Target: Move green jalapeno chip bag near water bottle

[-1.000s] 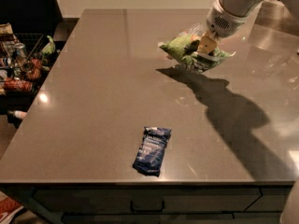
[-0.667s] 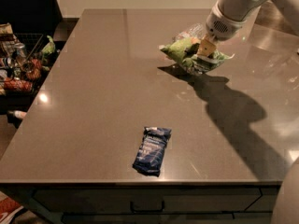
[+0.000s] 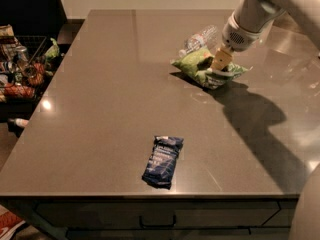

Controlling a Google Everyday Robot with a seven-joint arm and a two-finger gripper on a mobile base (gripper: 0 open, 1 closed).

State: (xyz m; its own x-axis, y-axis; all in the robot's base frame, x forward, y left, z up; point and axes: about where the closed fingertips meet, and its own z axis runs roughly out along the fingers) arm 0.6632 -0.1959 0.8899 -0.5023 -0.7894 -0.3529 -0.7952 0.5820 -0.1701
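The green jalapeno chip bag [image 3: 205, 69] lies on the grey table at the back right, light green and crinkled with a white edge. The water bottle [image 3: 199, 40] lies on its side just behind it, clear with a white cap at its left end, close to the bag. My gripper [image 3: 220, 63] comes down from the upper right and sits on top of the bag, its yellowish fingers pressed into the bag's middle. The arm's shadow falls across the table to the right of the bag.
A dark blue snack packet [image 3: 162, 161] lies near the table's front edge [image 3: 150, 195]. A wire basket [image 3: 22, 66] full of snacks and cans stands off the table at the left. Drawers run under the front edge.
The gripper and the chip bag have come down a little by the bottle; the arm has tilted slightly, and the bottle shows more plainly behind the bag.
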